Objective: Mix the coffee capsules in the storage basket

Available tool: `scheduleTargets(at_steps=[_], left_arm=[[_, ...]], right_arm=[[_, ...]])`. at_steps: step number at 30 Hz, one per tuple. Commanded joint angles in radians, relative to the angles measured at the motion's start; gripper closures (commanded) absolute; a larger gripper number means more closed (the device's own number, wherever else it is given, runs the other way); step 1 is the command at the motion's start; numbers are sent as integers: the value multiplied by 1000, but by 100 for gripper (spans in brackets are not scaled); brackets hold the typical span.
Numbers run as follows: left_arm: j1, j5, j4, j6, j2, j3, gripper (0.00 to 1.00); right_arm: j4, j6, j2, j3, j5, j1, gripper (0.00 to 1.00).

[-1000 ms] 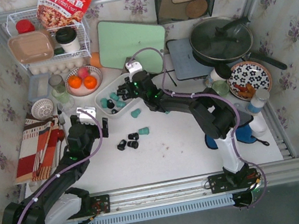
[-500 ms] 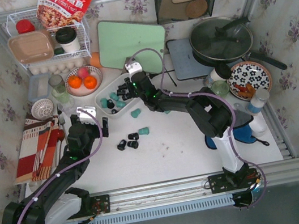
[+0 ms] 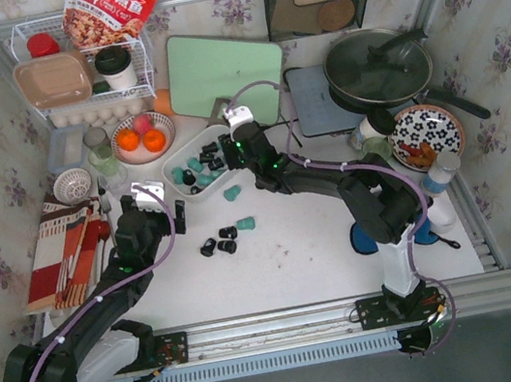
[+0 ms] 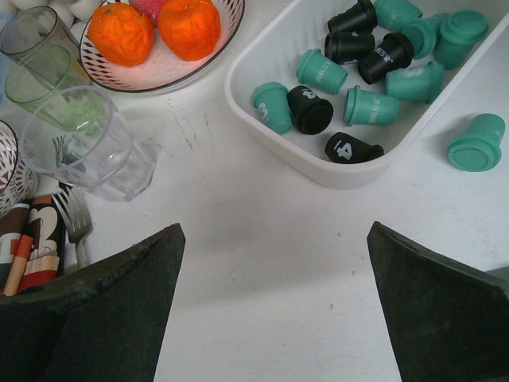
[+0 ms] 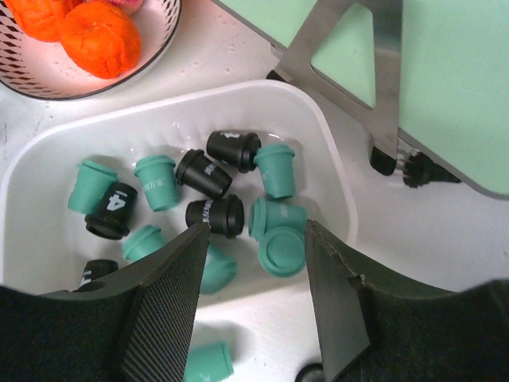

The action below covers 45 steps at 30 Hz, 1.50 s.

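Over the last second my right claw [image 5: 254,231] has spread its jaws and drawn slightly toward the right end of the storage basket [image 5: 338,187]. Nothing sits between its fingers now, so I judge a pod was just let go among the coffee capsules [image 5: 216,173], which lie teal and black together inside. The basket rests on the table [image 3: 286,254] beside the bowl of oranges [image 3: 141,136]. Several loose capsules [image 3: 227,240] lie outside it, near my left claw [image 4: 276,231], which hangs spread wide and empty, so there is more gathering ahead.
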Motion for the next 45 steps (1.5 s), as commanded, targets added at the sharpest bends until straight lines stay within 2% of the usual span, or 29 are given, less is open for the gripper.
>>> scheduleTargets(at_steps=[1,11,24,29,34,40,45], left_arm=[[1,9,9,-1,0,8,0],[1,25,-4,-9,2,15,0],[2,20,-4,-11,2,15,0],[1,21,-8,-11,7,19,0],[1,22,-9,-10,6,19,0],[1,22,-7,-11,6,19,0],[1,21,-9,-11,9,21,0]], right_arm=[[-2,32,-66,-87,52,0,41],[-51,74,-133,-235,120,0,48],[-137,91,-12,-172,68,-3,52],[-140,94,-15,-178,72,-4,63],[-144,84,-34,-180,77,-4,83],[-114,95,-121,-174,-34,-3,85],[15,127,-195,-160,-143,-2,85]])
